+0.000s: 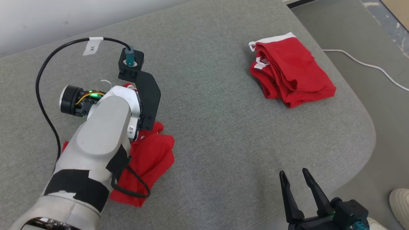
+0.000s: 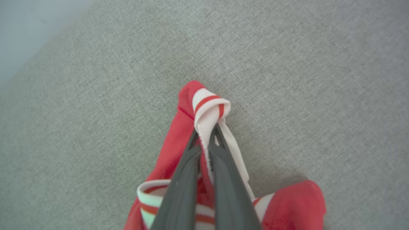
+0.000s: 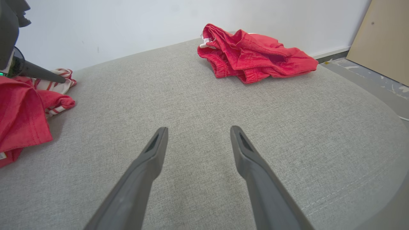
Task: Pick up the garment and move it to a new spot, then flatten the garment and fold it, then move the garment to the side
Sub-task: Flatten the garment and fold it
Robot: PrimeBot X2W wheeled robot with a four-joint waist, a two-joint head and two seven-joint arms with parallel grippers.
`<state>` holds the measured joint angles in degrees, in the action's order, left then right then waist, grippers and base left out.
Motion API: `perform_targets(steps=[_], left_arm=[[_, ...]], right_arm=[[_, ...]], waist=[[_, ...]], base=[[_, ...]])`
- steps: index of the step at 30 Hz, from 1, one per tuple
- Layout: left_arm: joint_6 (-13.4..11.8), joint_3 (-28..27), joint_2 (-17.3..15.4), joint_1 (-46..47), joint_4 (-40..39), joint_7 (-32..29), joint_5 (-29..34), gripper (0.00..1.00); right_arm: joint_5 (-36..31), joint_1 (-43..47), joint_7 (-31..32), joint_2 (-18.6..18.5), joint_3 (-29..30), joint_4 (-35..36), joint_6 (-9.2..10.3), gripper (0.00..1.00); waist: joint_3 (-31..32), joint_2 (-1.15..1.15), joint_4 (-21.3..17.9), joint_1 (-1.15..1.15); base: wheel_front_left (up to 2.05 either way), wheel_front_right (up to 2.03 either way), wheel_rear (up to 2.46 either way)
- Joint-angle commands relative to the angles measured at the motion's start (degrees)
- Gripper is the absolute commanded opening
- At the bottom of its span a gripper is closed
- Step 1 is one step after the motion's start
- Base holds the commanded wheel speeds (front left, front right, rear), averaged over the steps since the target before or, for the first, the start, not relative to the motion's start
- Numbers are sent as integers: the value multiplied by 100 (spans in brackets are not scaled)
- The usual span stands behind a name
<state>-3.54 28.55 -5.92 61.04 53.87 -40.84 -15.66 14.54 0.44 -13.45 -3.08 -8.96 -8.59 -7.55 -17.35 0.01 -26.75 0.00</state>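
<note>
A crumpled red garment (image 1: 153,156) with white, red-striped rib trim (image 2: 209,105) lies at the left of the grey padded surface (image 1: 223,127), partly hidden under my left arm. In the left wrist view my left gripper (image 2: 206,134) is shut on a fold of that trim, and red cloth (image 2: 172,150) hangs around the fingers. The same garment (image 3: 22,115) appears at the left edge of the right wrist view. My right gripper (image 1: 294,174) stands open over bare surface at the lower right, its fingers (image 3: 198,131) spread with nothing between them.
A second red garment (image 1: 290,73), roughly folded, lies at the far right (image 3: 252,52). The surface's rounded edge runs down the right side. Beyond it are a white cable (image 1: 367,65) on the floor and a person's pale shoe (image 1: 399,204). A wooden board (image 3: 380,38) leans by the wall.
</note>
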Motion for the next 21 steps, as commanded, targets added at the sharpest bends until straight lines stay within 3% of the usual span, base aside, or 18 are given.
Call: perform_targets(steps=[1,5,12,16,17,21], left_arm=[[-24,5,-40,-22,5,60,70,0],[-34,-151,52,72,-244,738,-120,0],[293,-493,294,411,-1104,2113,-1082,0],[423,-52,314,563,-2150,2718,-2436,0],[373,229,311,612,-2684,3010,-3155,0],[172,662,302,864,-3618,3812,-4347,0]], right_arm=[[11,-37,-27,12,3,-8,14,100],[6,-31,-34,14,40,-19,14,100],[-18,-25,13,11,72,-61,14,100],[-26,-21,72,-51,37,-82,14,100],[-25,7,110,-71,30,-83,14,100],[-23,93,170,-102,22,-77,14,100]], waist=[[6,-1,24,0],[11,-1,124,0],[218,-1,452,0],[477,-1,646,0],[614,-1,750,0],[896,-1,942,0]], base=[[0,0,0],[0,0,0],[0,0,0],[0,0,0],[0,0,0],[0,0,0]])
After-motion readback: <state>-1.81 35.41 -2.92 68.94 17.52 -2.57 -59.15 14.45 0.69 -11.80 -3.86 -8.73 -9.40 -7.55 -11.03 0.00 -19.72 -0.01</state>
